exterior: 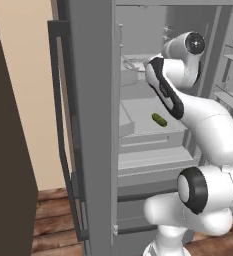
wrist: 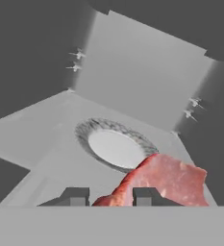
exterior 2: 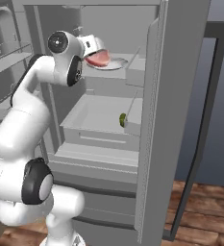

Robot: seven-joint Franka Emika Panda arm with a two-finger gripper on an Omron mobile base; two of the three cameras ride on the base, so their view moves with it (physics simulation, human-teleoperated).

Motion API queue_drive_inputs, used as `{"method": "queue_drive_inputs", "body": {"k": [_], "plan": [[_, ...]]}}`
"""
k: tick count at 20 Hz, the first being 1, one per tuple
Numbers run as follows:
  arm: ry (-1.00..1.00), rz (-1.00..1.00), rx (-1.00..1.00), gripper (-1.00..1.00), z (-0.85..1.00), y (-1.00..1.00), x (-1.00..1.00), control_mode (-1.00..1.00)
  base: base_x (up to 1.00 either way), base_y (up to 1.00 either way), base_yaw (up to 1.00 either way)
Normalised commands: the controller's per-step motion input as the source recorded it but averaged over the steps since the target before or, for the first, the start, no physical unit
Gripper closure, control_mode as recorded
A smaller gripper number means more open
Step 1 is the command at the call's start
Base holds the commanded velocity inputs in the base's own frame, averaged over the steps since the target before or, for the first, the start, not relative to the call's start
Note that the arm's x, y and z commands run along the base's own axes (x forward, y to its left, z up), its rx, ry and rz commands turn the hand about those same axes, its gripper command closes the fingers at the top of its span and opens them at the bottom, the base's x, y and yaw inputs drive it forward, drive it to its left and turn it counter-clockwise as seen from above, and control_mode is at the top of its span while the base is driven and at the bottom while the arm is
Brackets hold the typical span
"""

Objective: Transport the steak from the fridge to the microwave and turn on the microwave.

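Pincer (wrist: 110, 196) grips steak (wrist: 167, 180) above plate (wrist: 114, 148) inside fridge (exterior 2: 180, 96).

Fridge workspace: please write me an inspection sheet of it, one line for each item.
Surface: pale grey upper fridge shelf, carrying a round grey plate.
Job's things: flat red-pink raw steak sits between the fingertips, at the plate's edge; tall grey metallic fridge stands with its door open. Whether the steak is lifted off the plate, I cannot tell.
Clutter: small green pickle in the pale grey drawer tray below.
Grippers: two-finger gripper reaches in at the upper shelf, fingers on both sides of the steak.
Cables: nothing seen.
Surroundings: long dark door handle, wooden floor, beige wall.
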Motion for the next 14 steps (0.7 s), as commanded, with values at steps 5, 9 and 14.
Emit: {"method": "queue_drive_inputs", "body": {"k": [5,9,14], "plan": [[0.02,-0.05,0.0,1.0,0.0,0.01,-1.0,-1.0,0.0,0.0,0.0],[0.13,-0.06,0.04,1.0,0.0,0.0,-1.0,-1.0,0.0,0.0,0.0],[0.28,-0.02,0.16,1.0,-0.01,0.0,-1.0,-1.0,0.0,0.0,0.0]]}}
